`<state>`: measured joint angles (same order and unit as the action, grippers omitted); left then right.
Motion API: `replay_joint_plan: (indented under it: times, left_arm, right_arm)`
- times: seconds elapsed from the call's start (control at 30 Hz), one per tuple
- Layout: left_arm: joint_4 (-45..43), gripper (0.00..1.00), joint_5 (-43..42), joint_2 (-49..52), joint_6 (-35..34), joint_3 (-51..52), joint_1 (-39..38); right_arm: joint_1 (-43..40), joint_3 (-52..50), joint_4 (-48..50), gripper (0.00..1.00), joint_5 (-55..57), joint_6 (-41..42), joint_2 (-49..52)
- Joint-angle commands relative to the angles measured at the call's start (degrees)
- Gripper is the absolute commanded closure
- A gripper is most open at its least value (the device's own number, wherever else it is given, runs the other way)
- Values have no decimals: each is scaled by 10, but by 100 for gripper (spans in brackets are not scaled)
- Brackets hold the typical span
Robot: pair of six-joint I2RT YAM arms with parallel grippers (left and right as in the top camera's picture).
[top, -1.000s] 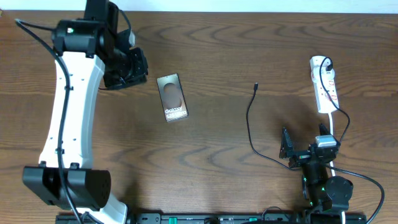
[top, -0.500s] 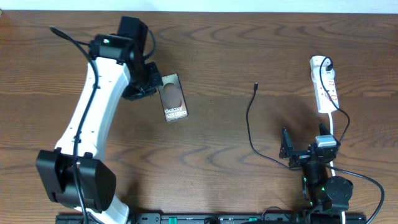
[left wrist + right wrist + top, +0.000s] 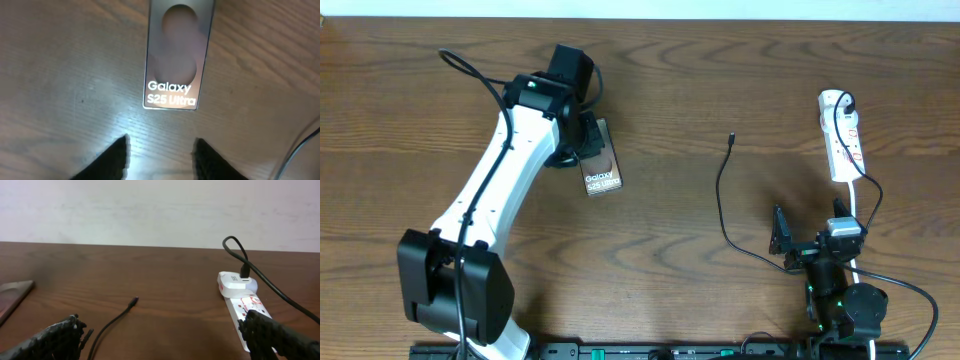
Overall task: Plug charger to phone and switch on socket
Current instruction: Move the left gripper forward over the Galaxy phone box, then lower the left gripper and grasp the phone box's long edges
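The phone lies flat on the table, left of centre, its "Galaxy" lettering showing. My left gripper hovers over its far left end. In the left wrist view the phone lies just ahead of my open, empty left gripper. The charger cable runs from its tip down towards my right arm. Its black plug sits in the socket strip at far right. My right gripper is open and empty near the front edge. In the right wrist view the tip and strip lie ahead.
The strip's white cord runs down beside my right arm. The wood table's far edge meets a pale wall. The phone's corner shows at the left of the right wrist view.
My left arm has swung right and now hovers over the phone's far left end. The phone, cable, strip and right arm have not moved.
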<state>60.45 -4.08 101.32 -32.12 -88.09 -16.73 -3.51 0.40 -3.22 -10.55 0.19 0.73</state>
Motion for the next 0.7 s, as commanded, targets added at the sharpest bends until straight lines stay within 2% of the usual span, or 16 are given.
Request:
replay_joint_plan:
  times: [0.0,0.13,0.17,0.67]
  left_arm:
    - [-11,45,15,6,-10,14,-1]
    - [-32,31,20,6,-10,35,-1]
    - [-36,2,20,6,-10,39,-1]
    - [-108,2,20,8,-12,94,-1]
  right_arm:
    - [2,-1,-2,1,-2,1,-2]
    - [2,-1,-2,1,-2,1,-2]
    - [2,-1,-2,1,-2,1,-2]
    - [2,-1,-2,1,-2,1,-2]
